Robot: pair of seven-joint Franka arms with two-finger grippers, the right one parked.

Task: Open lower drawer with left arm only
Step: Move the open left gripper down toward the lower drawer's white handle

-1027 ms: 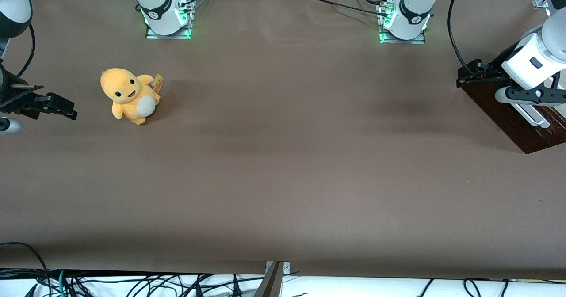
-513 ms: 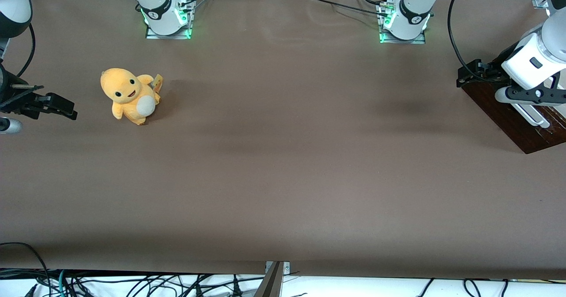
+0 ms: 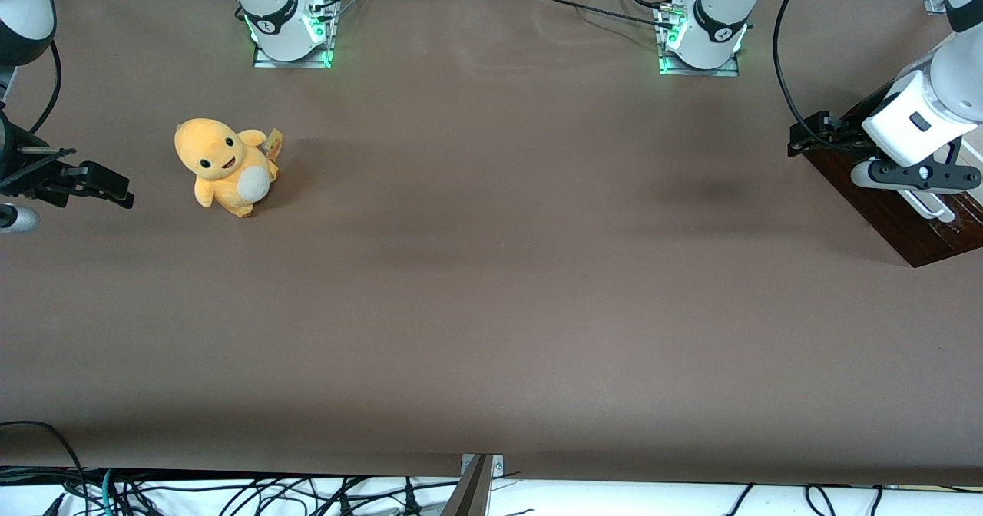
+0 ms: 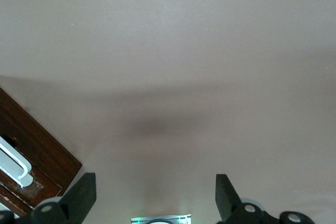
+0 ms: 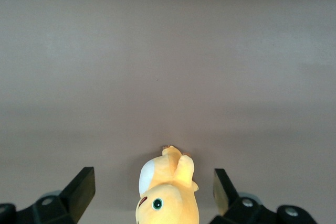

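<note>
The lower drawer [image 3: 895,209] shows its dark brown glossy front at the working arm's end of the table, with a white bar handle [image 3: 928,206] on it. The left arm [image 3: 918,117] hangs over it. My gripper [image 3: 808,133] is open and empty, over the drawer front's corner that lies farther from the front camera, clear of the handle. In the left wrist view the open gripper [image 4: 155,184] faces bare table, with the drawer front [image 4: 39,148] and its handle [image 4: 13,165] off to one side. No light wood inside shows.
A yellow plush toy [image 3: 223,167] sits toward the parked arm's end of the table. Two short white bases lit green [image 3: 703,40] stand at the table's edge farthest from the front camera. Brown table surface [image 3: 491,270] spreads between toy and drawer.
The left arm's wrist and gripper have come down slightly. The drawer and the toy have not moved.
</note>
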